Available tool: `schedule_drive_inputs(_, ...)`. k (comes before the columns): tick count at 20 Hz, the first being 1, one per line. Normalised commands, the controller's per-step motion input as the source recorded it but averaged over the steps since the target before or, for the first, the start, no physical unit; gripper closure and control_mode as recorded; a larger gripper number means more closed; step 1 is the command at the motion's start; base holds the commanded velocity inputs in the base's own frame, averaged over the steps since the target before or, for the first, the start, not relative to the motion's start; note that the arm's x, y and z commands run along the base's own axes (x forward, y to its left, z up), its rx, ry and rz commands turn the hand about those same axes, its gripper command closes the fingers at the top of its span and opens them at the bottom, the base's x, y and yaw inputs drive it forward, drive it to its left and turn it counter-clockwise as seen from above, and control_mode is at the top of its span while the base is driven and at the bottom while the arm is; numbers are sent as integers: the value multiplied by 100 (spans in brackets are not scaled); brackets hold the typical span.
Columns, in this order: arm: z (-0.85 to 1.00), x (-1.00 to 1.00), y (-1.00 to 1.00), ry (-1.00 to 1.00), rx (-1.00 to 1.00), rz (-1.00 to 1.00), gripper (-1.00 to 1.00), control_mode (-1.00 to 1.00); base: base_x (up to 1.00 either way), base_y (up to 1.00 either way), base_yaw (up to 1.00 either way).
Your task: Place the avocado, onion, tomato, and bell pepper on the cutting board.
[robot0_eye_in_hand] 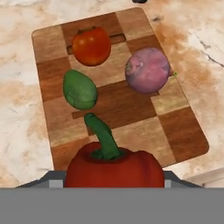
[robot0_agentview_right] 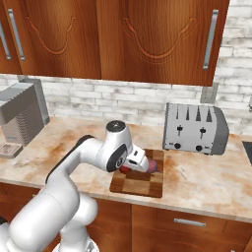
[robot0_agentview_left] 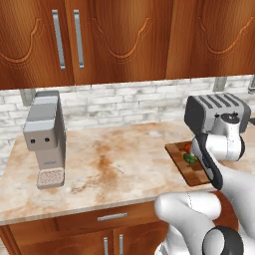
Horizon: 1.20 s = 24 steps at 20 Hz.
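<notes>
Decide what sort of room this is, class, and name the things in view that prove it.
A kitchen, rendered rather than real: a toaster and a coffee machine stand on a marble-look counter under wooden wall cabinets, and vegetables lie on a cutting board.

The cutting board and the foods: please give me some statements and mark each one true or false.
1. The tomato lies on the board. True.
2. The onion lies on the counter, off the board. False: it is on the board.
3. The avocado lies between the tomato and the pepper in the hand view. True.
4. The pepper is yellow. False: it is deep red with a green stem.
5. A toaster stands behind the board. True.
</notes>
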Motion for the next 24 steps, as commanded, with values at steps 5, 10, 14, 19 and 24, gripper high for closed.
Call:
schedule_drive_inputs(5,-43,14,0,0,0,0,100,-100,0,0,0)
schedule_drive_inputs(10,-36,0,-3,0,0,0,100,-100,0,0,0)
schedule_drive_inputs(14,-39,4,-1,1,0,0,100,-100,0,0,0)
schedule_drive_inputs(19,-38,14,-2,3,0,0,100,-100,0,0,0)
schedule_drive_inputs(24,-36,12,-7,3,0,0,-100,-100,0,0,0)
